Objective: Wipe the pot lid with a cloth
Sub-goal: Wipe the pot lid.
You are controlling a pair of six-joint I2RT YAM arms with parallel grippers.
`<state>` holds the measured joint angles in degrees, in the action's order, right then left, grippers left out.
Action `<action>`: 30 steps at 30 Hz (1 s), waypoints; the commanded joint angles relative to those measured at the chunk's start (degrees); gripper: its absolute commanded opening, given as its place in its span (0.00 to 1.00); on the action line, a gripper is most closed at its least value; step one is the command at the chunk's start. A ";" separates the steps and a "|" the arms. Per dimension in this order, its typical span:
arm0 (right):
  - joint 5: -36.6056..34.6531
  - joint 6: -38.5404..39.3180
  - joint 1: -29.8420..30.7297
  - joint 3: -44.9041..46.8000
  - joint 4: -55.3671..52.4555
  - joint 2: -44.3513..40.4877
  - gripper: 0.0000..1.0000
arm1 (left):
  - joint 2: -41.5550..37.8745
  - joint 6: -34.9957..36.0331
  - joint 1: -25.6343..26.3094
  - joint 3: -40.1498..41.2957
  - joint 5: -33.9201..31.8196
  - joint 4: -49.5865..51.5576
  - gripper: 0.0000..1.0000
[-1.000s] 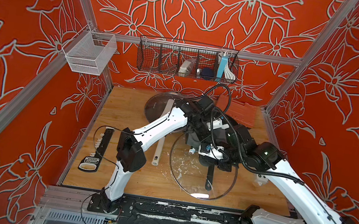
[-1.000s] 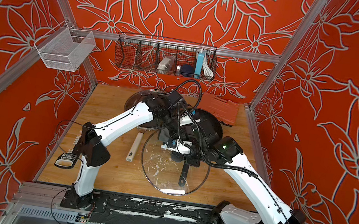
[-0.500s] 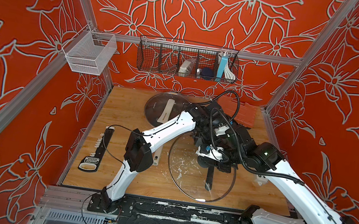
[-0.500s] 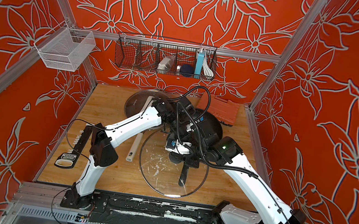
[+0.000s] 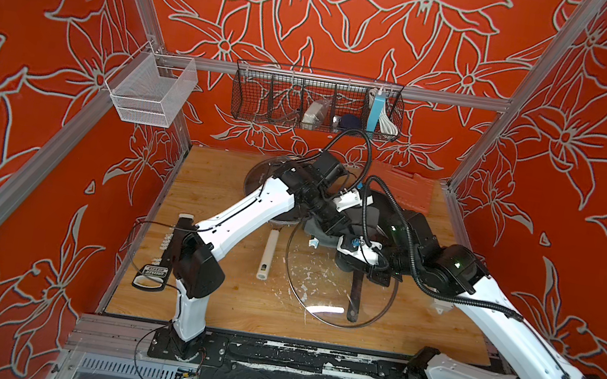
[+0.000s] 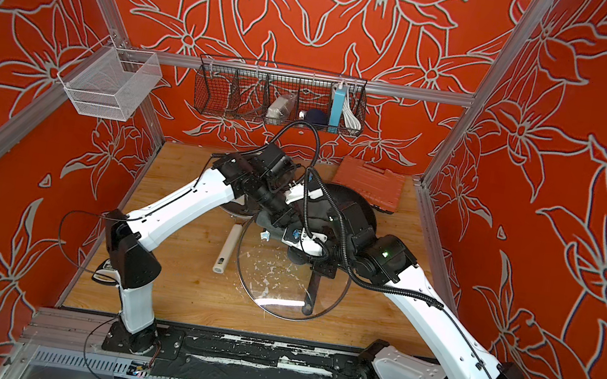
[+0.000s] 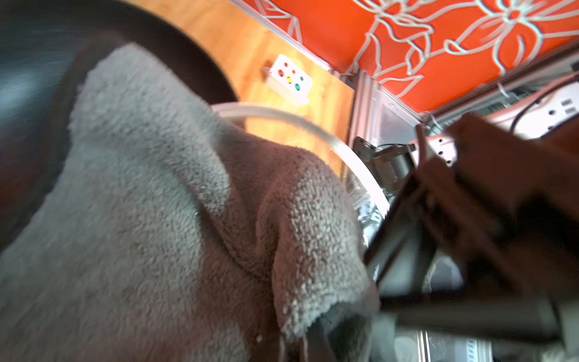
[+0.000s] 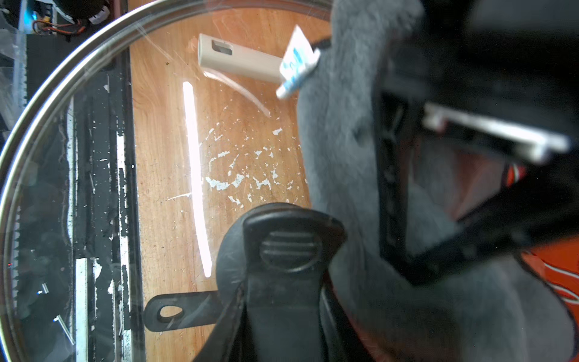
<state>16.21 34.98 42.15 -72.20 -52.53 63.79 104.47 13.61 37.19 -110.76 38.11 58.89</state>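
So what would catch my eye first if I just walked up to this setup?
Probably the loud orange walls with their white flower outlines on every side. Then, mid-table, two white arms meet over a big glass lid: the right gripper holds its black handle while the left gripper presses a grey cloth to its far rim.

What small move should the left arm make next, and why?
Probably drag the cloth across the glass lid toward its middle: the left tool pinches it at the far rim, while white flecks show mid-glass (maybe on the table beneath).
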 commanded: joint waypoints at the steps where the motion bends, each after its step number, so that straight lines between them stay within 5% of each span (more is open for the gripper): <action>1: -3.65 -2.85 -0.43 -1.80 8.00 -3.76 0.00 | -4.34 -1.56 -1.39 5.09 -5.87 2.10 0.00; 8: -5.97 -7.39 -0.40 -0.99 10.95 -4.00 0.00 | -11.28 -7.65 -1.59 13.54 -9.48 -1.50 0.00; 14: -6.31 -10.40 -0.40 -1.28 12.75 -3.35 0.00 | -9.85 -11.29 -1.43 11.95 -11.14 -2.38 0.00; 30: -9.05 -22.03 0.28 0.29 17.93 -3.06 0.00 | 18.36 -16.89 4.07 -22.82 -15.99 2.35 0.00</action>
<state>6.85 15.92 41.69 -69.73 -49.04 63.37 118.72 -1.43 40.62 -129.67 24.34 58.00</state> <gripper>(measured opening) 0.335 0.048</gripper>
